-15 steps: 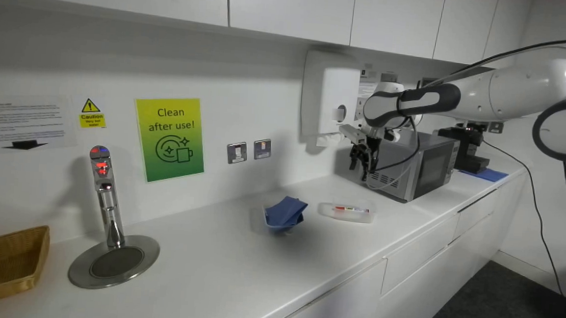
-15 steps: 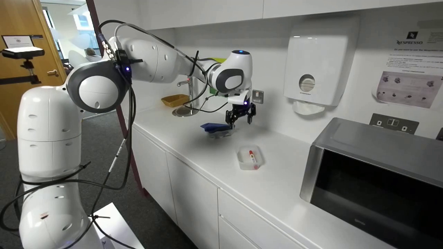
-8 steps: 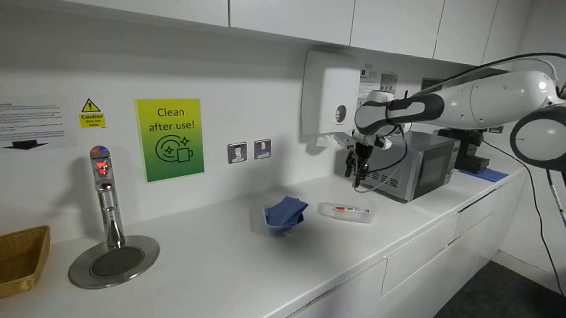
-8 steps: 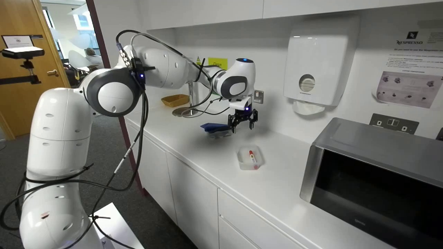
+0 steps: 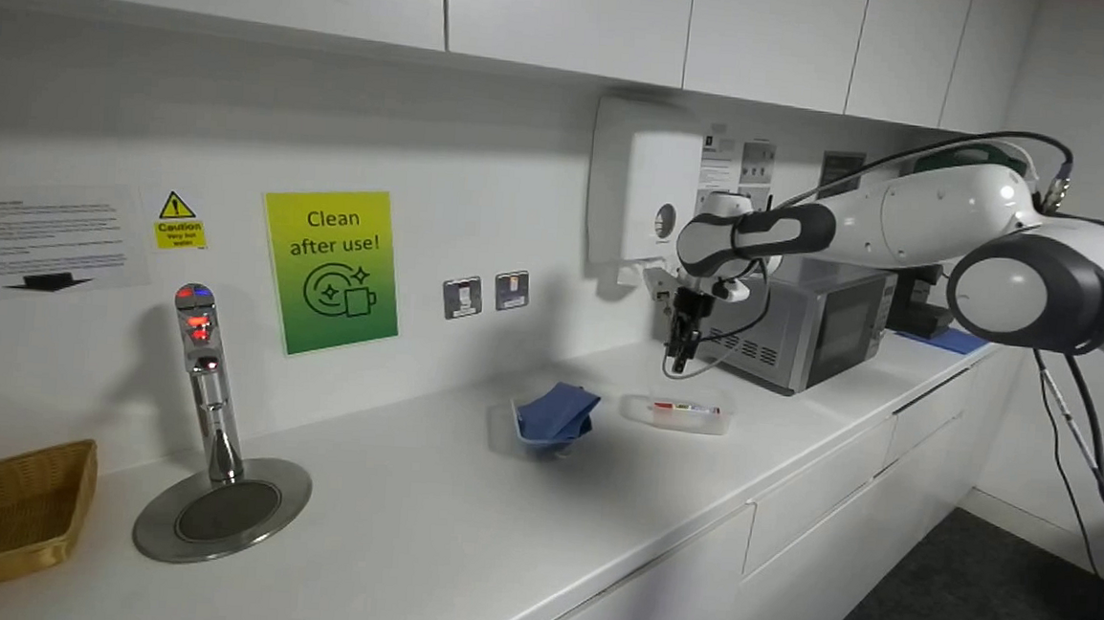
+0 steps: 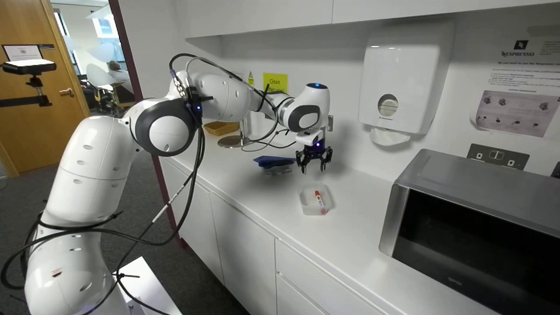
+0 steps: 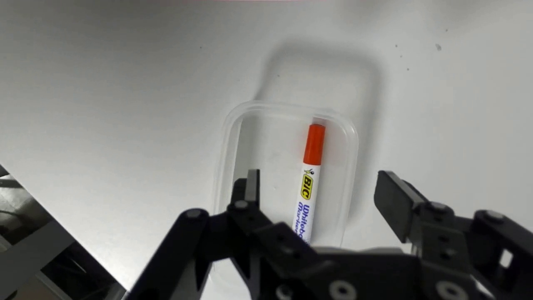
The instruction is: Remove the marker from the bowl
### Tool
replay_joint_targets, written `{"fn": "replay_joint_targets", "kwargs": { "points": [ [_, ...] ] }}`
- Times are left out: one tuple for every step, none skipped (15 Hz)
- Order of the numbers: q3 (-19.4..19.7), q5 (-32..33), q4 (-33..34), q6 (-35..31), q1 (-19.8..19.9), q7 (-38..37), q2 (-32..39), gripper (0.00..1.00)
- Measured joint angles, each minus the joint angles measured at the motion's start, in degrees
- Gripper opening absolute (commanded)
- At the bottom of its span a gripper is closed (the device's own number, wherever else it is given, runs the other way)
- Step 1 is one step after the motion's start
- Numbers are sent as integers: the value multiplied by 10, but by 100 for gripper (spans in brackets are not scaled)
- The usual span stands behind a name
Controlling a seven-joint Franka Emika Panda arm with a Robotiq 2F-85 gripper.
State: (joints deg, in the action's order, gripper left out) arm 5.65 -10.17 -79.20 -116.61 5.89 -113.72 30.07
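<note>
"How does the gripper (image 7: 319, 183) stand?"

"Wide: in the wrist view the fingers (image 7: 395, 204) are well apart."

"And the marker (image 7: 310, 183)?"

"Below them, in the gap as the wrist sees it. It lies inside the clear bowl (image 7: 272, 150), closer to the right wall, red cap at the far end; the gripper hides its near end."

"How do the rims fall?"

"The left fingertip shows just within the left rim, the right one outside the right rim. In both exterior views the fingertips hang higher than the bowl, apart from it."

"And room?"

"In an exterior view, the microwave (image 6: 472, 232) stands at the near right, with white counter (image 6: 350, 232) between it and the bowl. The counter's front edge passes to the left. Farther, left of the gripper, sits a blue object (image 6: 273, 162); a brown basket (image 6: 221, 127) lies well beyond."
</note>
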Motion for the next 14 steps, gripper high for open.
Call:
{"fn": "replay_joint_targets", "kwargs": {
  "points": [
    [1, 0, 9, 0, 0, -9, 11, 78],
    [2, 0, 19, 0, 0, -17, 23, 78],
    [3, 0, 28, 1, 0, -25, 34, 78],
    [4, 0, 36, 1, 0, -31, 45, 78],
    [5, 0, 45, 2, 0, -37, 55, 79],
    [5, 0, 53, 3, 0, -41, 64, 78],
    [5, 0, 60, 5, 0, -43, 71, 78],
    [5, 0, 64, 7, 0, -44, 75, 73],
    [5, 0, 67, 10, -1, -44, 77, 71],
    [5, 0, 69, 14, -1, -44, 77, 70],
    [5, 0, 72, 19, -2, -44, 76, 70],
    [5, 0, 73, 22, -4, -44, 75, 77],
    [5, 0, 73, 25, -6, -44, 74, 76],
    [5, 0, 73, 27, -7, -44, 74, 79]
  ]
}}
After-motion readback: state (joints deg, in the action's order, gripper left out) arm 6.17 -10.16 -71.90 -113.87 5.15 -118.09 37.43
